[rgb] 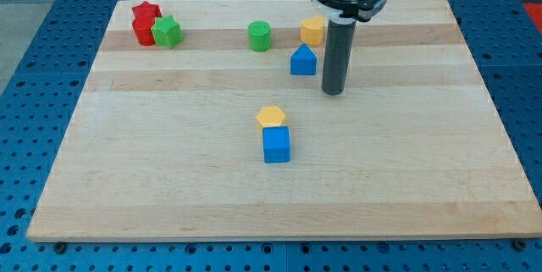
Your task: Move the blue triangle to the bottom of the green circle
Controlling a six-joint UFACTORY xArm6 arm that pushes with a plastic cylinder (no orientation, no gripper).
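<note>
The blue triangle (303,60) sits on the wooden board near the view's top centre. The green circle (260,36) stands to its upper left, a short gap away. My tip (333,92) is at the lower end of the dark rod, just right of and slightly below the blue triangle, not touching it. A yellow block (312,30) stands directly above the blue triangle, close to the rod's left side.
A yellow hexagon (271,118) touches a blue cube (276,144) at the board's centre. A red star (146,11), a red block (144,31) and a green star (168,31) cluster at the top left. The board (423,179) is edged by a blue perforated table.
</note>
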